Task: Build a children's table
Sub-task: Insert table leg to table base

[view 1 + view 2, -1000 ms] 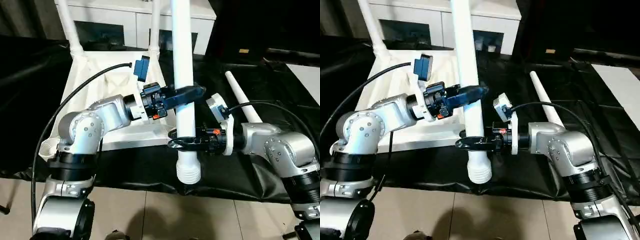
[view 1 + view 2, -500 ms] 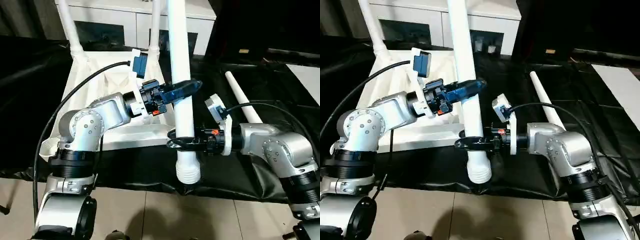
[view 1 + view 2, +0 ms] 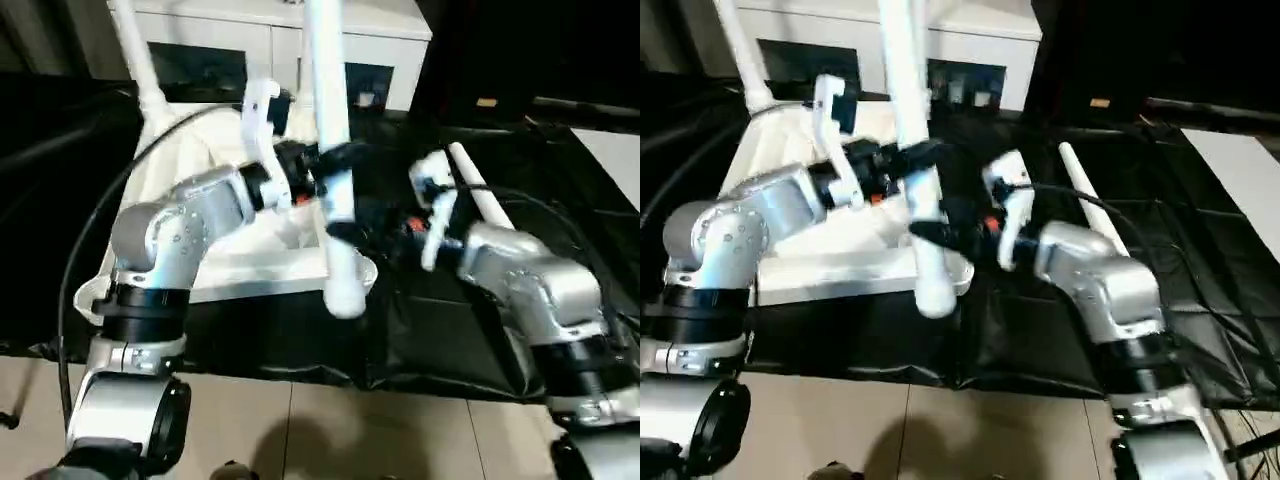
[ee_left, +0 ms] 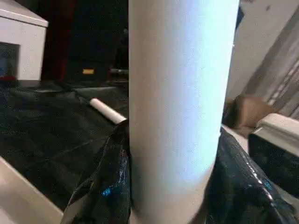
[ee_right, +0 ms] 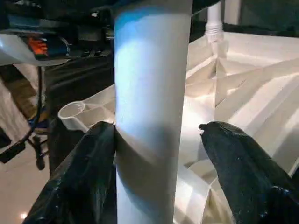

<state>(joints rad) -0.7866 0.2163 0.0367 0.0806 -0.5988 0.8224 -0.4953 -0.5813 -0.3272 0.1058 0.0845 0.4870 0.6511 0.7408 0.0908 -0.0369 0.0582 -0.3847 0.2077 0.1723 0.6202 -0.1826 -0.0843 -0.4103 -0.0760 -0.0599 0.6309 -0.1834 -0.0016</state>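
Left gripper (image 4: pixel 173 186) is clamping the leg (image 3: pixel 330 150) above the tabletop (image 3: pixel 215 270); right gripper (image 5: pixel 159 154) is sitting open around it.

leg (image 3: pixel 335 190): smooth white plastic | fingers (image 5: pixel 243 172): glossy black | forearms (image 3: pixel 190 215): silver metal
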